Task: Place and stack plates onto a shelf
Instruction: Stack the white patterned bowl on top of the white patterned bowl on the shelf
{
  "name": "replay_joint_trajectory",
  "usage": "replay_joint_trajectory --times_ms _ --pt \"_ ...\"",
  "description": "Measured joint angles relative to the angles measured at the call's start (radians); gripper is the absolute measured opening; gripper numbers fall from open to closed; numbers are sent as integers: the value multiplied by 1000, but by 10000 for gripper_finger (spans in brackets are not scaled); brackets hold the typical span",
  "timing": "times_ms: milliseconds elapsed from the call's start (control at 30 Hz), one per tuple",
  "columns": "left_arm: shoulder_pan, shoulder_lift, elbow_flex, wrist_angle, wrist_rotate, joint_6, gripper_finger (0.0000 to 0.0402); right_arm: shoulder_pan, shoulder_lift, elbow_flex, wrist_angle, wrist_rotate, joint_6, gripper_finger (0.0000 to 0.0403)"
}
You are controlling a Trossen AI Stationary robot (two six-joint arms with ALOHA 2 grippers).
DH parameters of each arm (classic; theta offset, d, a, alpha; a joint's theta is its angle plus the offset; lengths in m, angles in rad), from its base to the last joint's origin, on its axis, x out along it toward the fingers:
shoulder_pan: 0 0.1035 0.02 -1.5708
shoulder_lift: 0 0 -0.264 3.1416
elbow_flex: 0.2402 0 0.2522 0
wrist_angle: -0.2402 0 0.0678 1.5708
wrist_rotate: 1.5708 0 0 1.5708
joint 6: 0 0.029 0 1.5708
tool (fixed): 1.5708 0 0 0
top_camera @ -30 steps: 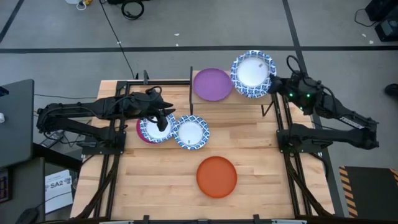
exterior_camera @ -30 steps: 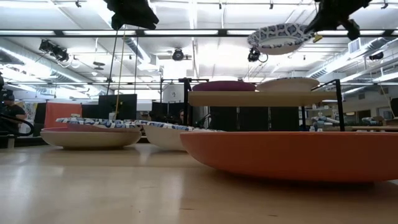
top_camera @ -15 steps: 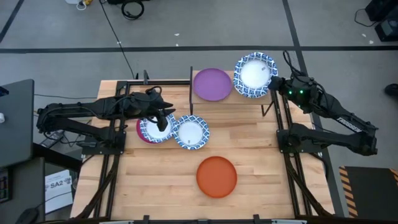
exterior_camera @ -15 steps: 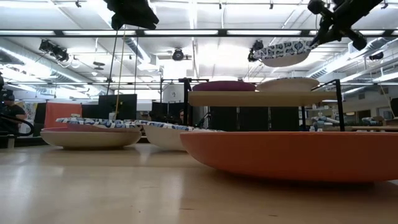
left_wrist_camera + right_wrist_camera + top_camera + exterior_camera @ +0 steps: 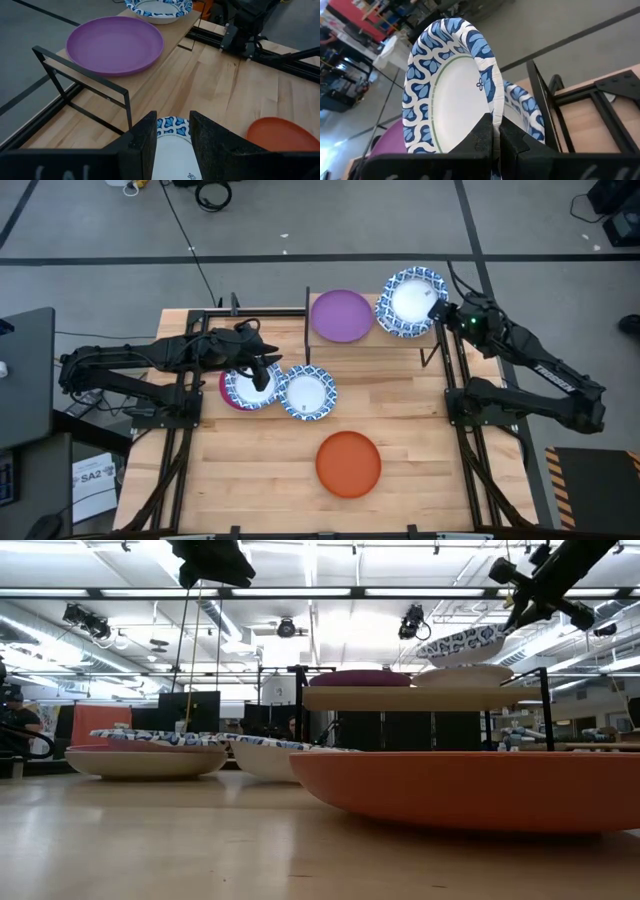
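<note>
Light-wood table (image 5: 400, 415), grey floor (image 5: 100, 240), ceiling lights (image 5: 330, 592)

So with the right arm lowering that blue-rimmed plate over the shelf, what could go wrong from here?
1. The right pincer grips the tilted held plate only by its rim, so it might slip or land askew on the plate on the shelf.
2. The stack sits near the end of the shelf; a push might slide it off.
3. The left pincer hovers over a plate on the table, away from this.
</note>
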Motion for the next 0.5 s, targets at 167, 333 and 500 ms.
replay_joint_trajectory --times_ms 167,333,500 --pt "0 0 0 -1 0 0 121 -25 26 0 3 -64 8 16" --pt "0 0 0 -22 0 1 121 -45 61 0 9 -75 26 18" --pt "0 0 0 -45 0 1 121 -66 84 0 9 -85 33 18"
